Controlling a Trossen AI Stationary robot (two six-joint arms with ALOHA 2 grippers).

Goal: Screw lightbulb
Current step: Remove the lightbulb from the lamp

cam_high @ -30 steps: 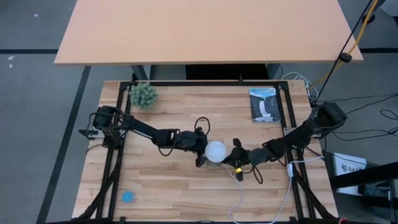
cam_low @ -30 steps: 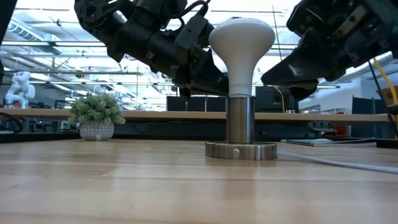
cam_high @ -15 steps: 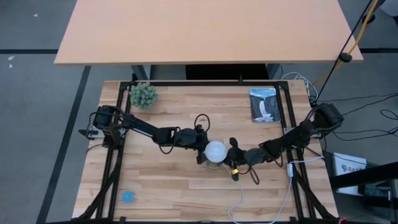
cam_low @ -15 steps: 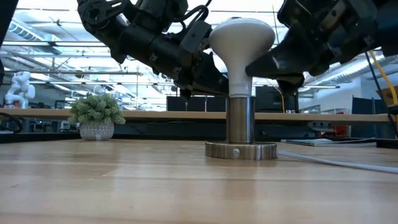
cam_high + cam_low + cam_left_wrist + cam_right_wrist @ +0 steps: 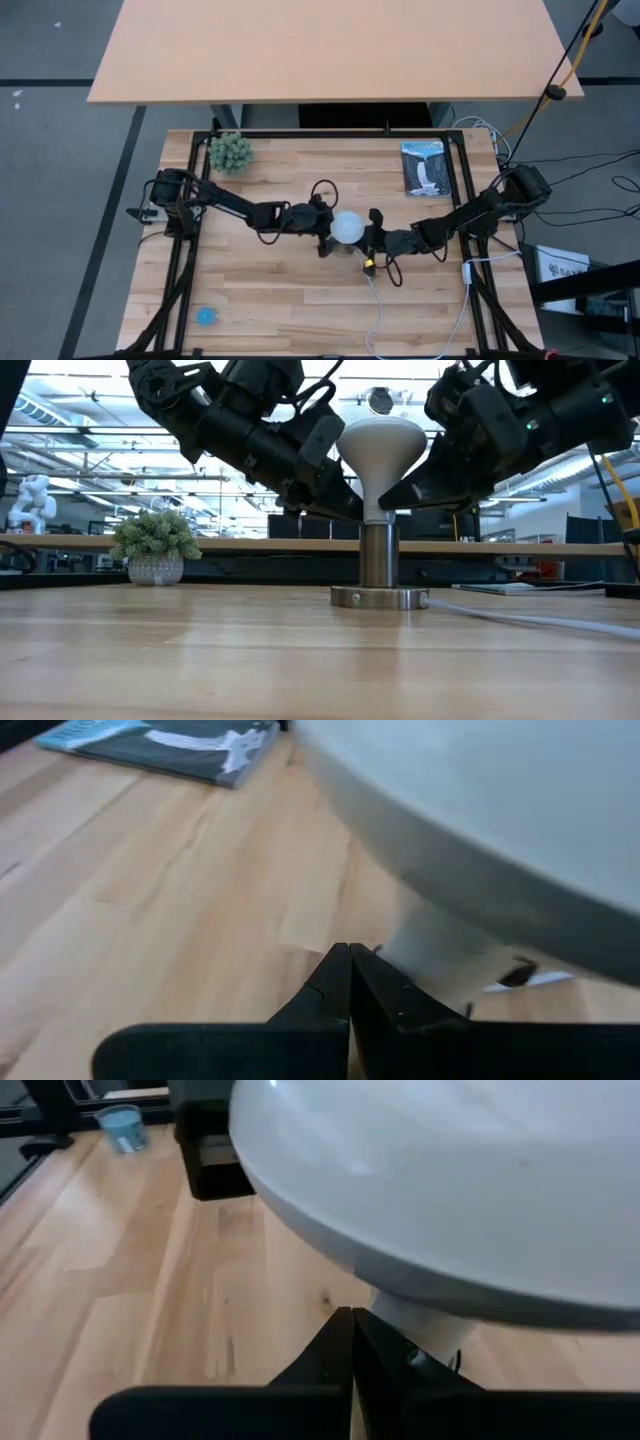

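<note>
Both claws press in on the lightbulb (image 5: 378, 448) from opposite sides, and each is clenched with nothing between its fingers — the wrist views show the dark fingertips meeting in a closed wedge just beside the bulb's neck. The left claw (image 5: 338, 492) sits under the dome on one flank, and the right claw (image 5: 402, 492) has moved in a little until it is tucked under the other.

Since a second ago the bulb and its metal socket (image 5: 379, 573) look smaller and slightly shifted in the low view, and from above the white dome (image 5: 347, 227) sits a little farther up the desk (image 5: 280, 300) — so the pair seems to have been nudged back across the wood, white cord (image 5: 540, 619) trailing.

The bulb stands upright in the socket near the desk's middle. Whether it has turned any deeper into the thread cannot be told; likely the shut claws are pushing or rolling it rather than gripping it.
</note>
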